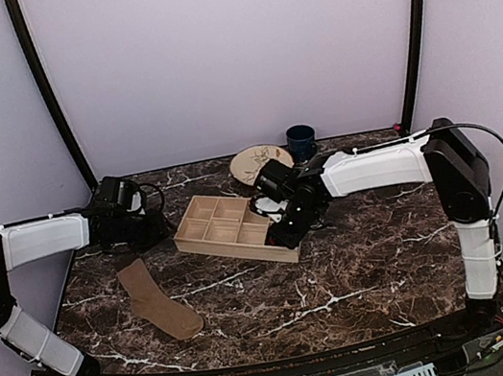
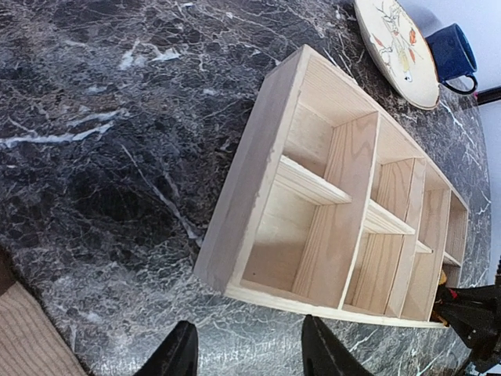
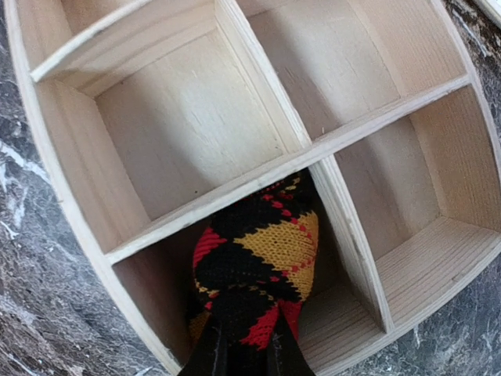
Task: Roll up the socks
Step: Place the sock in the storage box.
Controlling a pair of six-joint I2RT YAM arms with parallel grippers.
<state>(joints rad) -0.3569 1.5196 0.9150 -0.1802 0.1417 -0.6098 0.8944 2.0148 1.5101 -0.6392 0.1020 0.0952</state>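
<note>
- Tan sock (image 2: 31, 333): only a corner shows, at the left wrist view's edge.
- Left pincer (image 2: 249, 348): fingers cut off by the bottom edge.
- Argyle sock (image 3: 258, 251): near end hidden behind the right pincer (image 3: 244, 348).
- Plate (image 2: 395, 47): painted pattern visible in the left wrist view.

Black argyle sock (image 3: 258, 258) with mustard-yellow diamonds, plain tan sock (image 1: 158, 302), white-veined dark table (image 1: 363, 266).

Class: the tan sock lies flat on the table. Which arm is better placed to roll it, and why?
Probably left. The left gripper is open and empty, the tan sock on its side; the right gripper is shut on the patterned sock inside the wooden tray.
</note>
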